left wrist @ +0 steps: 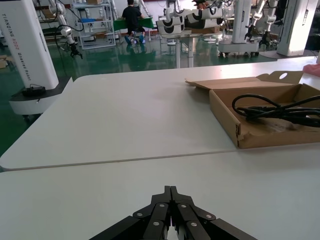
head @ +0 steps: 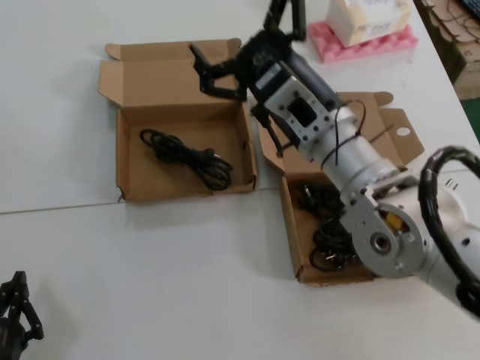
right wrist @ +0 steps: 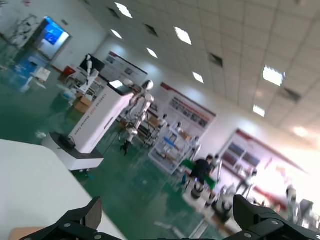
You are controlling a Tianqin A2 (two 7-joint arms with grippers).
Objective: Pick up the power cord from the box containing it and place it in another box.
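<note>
The wider box (head: 161, 79) lies open at the back left with a black power cord (head: 187, 156) coiled in its tray. It also shows in the left wrist view (left wrist: 227, 112) with the cord (left wrist: 280, 112). The squarish box (head: 290, 217) sits to its right, largely hidden under my right arm, and holds several dark cords (head: 330, 251). Its holed lid tab (head: 397, 135) splays outward. My right gripper (head: 214, 75) is open and empty above the wider box's back edge. In its wrist view (right wrist: 170, 220) it faces the hall. My left gripper (head: 15, 307) is shut and parked at the near left (left wrist: 170, 189).
A white carton on pink foam (head: 367, 34) stands at the back right. A dark crate (head: 457, 45) sits beyond the table's right edge. A seam (head: 150, 201) crosses the white table in front of the wider box.
</note>
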